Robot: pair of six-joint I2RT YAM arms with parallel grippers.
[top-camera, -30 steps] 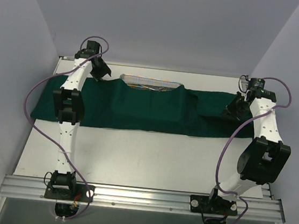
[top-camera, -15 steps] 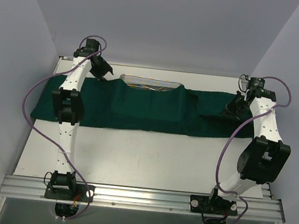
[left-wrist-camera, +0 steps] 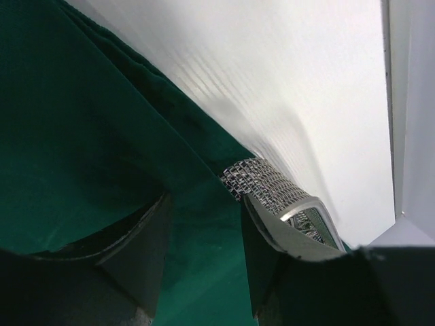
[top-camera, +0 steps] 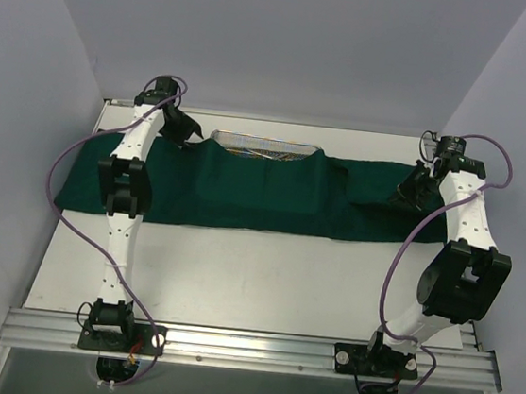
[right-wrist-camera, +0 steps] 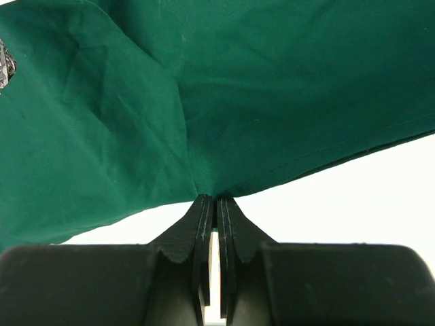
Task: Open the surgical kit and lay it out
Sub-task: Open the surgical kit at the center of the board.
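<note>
The drape's [top-camera: 245, 190] right end is being pinched by the right gripper [right-wrist-camera: 215, 200]; the half-open left gripper [left-wrist-camera: 204, 207] is being held beside the tray's [left-wrist-camera: 266, 182] left end.

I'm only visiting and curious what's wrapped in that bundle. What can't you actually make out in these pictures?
- Wire tray: in the top view, the green cloth covers all but its far rim.
- What lies in the tray: too small in the top view; in the left wrist view, the left claw blocks the opening.
- Right claw tips: dark against the cloth in the top view; its wrist view shows them shut on the cloth's edge.
</note>
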